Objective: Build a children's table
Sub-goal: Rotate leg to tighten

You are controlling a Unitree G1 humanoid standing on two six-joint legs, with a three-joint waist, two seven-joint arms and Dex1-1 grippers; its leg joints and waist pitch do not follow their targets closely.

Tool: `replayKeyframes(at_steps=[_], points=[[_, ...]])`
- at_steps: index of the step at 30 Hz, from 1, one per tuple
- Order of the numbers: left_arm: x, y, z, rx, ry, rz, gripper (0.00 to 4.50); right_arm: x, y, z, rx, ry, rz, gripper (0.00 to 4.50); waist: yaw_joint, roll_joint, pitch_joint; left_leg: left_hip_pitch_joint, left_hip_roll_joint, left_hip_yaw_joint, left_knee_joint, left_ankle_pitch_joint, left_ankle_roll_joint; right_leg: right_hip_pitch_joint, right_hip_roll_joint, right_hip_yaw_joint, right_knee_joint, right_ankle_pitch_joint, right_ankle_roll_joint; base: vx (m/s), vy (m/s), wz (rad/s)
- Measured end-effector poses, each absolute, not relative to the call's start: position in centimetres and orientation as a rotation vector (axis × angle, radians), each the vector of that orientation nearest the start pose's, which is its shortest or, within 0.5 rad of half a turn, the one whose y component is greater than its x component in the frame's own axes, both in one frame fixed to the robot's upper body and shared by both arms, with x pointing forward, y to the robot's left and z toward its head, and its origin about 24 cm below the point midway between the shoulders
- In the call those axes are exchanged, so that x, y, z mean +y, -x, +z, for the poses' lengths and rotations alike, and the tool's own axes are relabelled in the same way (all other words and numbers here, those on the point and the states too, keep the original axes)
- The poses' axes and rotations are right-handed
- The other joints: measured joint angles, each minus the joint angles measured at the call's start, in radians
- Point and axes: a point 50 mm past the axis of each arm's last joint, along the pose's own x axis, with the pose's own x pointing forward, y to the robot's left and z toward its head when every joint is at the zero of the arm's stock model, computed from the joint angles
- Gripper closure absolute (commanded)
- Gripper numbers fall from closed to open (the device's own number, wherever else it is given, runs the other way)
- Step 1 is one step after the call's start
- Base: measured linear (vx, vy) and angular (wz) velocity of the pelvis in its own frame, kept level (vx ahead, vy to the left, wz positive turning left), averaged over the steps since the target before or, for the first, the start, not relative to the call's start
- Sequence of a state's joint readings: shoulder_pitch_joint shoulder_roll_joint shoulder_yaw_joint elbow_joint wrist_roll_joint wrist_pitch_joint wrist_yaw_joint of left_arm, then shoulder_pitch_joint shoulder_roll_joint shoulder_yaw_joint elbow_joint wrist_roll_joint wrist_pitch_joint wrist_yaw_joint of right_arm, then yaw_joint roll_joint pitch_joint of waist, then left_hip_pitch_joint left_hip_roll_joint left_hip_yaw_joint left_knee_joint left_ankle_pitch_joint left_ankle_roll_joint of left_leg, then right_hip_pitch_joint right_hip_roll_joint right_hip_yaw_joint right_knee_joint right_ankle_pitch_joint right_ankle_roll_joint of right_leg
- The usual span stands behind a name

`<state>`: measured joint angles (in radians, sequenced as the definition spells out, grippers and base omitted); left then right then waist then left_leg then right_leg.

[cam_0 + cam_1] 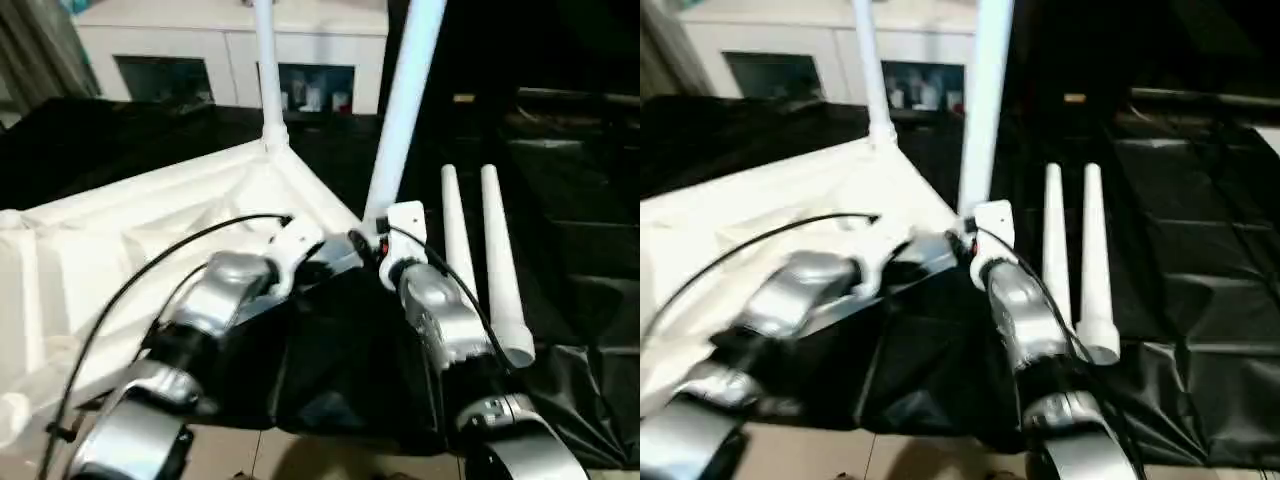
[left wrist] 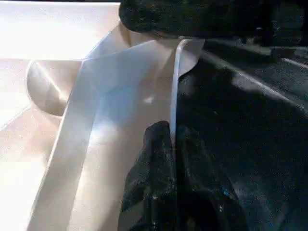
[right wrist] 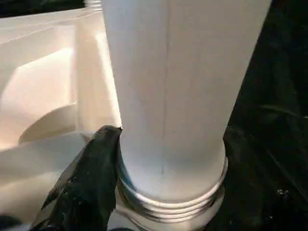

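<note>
Right hand [image 1: 378, 238] at frame centre, clamped round base of upright leg [image 1: 405, 100]; long axis near vertical, threaded end just above corner socket of upturned tabletop [image 1: 150, 215]. Left hand [image 2: 171, 139] pinched shut on tabletop's rim. 2 spare legs [image 1: 480, 250] lie right.

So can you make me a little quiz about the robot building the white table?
1. How many loose legs lie on the black sheet?
2. True or false: one leg already stands in the far corner of the table top.
3. What does the right gripper hold? A) a cable B) a leg C) nothing

Key: 1. two; 2. true; 3. B
</note>
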<state>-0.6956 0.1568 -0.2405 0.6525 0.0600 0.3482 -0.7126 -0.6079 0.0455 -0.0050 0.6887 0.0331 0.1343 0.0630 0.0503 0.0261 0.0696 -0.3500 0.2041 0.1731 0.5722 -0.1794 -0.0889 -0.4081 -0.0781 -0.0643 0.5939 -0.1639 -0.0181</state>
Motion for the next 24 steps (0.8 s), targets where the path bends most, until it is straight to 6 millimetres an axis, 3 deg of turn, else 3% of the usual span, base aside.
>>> replayKeyframes(at_steps=[4, 6, 8, 12, 14, 19, 20, 24], points=[[8.0, -34.7, 5.4, 0.458, -0.313, -0.883, 4.50, -8.3, -35.3, 4.4, 0.237, -0.025, 0.198, 1.84, 0.003, 0.000, 0.000, -0.001, 0.000, 0.000, 0.000, 0.000, 0.000, 0.000, -0.001, 0.000, -0.001, -0.001, 0.002, 0.000, 0.000, 0.00], [8.0, -34.7, 5.4, 0.457, -0.315, -0.883, 4.50, -8.3, -35.3, 4.4, 0.236, -0.032, 0.196, 1.14, 0.003, 0.000, 0.000, -0.001, 0.000, -0.001, 0.000, 0.000, 0.000, 0.001, -0.001, 0.000, 0.000, -0.001, 0.002, 0.000, 0.000, 0.00], [8.1, -34.8, 5.4, 0.454, -0.320, -0.872, 4.50, -7.9, -35.3, 4.4, 0.227, -0.067, 0.200, 1.11, 0.002, 0.000, 0.000, -0.001, 0.000, -0.001, 0.000, 0.000, 0.000, 0.001, -0.001, 0.000, 0.000, -0.002, 0.004, 0.000, 0.000, 0.00], [9.0, -35.3, 5.4, 0.442, -0.328, -0.784, 4.50, -6.7, -35.0, 4.4, 0.213, -0.104, 0.270, 0.71, -0.021, -0.001, 0.000, -0.002, 0.000, -0.001, -0.001, 0.000, 0.000, 0.000, 0.000, 0.000, -0.001, -0.002, 0.004, 0.000, 0.000, 0.00], [9.2, -35.3, 5.5, 0.437, -0.333, -0.773, 4.50, -6.4, -34.8, 4.3, 0.201, -0.098, 0.309, 0.67, -0.023, -0.001, 0.000, -0.002, 0.000, -0.001, -0.002, 0.000, 0.000, -0.001, 0.000, -0.001, -0.001, -0.002, 0.004, 0.000, 0.000, 0.00], [10.1, -35.1, 5.8, 0.416, -0.349, -0.810, 4.50, -7.6, -34.5, 4.4, 0.151, -0.024, 0.384, 0.25, -0.016, 0.000, 0.000, -0.008, 0.001, -0.001, -0.005, 0.000, 0.001, -0.008, 0.001, -0.002, 0.001, -0.001, 0.001, 0.000, 0.000, 0.00], [10.2, -34.9, 5.8, 0.413, -0.350, -0.822, 4.50, -7.8, -34.5, 4.7, 0.137, -0.011, 0.400, 0.07, -0.016, 0.001, 0.000, -0.009, 0.001, -0.001, -0.006, 0.000, 0.001, -0.010, 0.001, -0.002, 0.001, -0.001, 0.001, 0.000, 0.000, 0.00], [10.9, -34.4, 5.8, 0.408, -0.361, -0.879, 4.50, -9.1, -34.8, 6.6, 0.052, 0.045, 0.465, 0.07, -0.012, 0.002, -0.001, -0.009, 0.001, 0.000, -0.006, 0.002, 0.003, -0.010, 0.002, -0.002, 0.001, -0.002, 0.001, 0.000, 0.000, 0.00]])
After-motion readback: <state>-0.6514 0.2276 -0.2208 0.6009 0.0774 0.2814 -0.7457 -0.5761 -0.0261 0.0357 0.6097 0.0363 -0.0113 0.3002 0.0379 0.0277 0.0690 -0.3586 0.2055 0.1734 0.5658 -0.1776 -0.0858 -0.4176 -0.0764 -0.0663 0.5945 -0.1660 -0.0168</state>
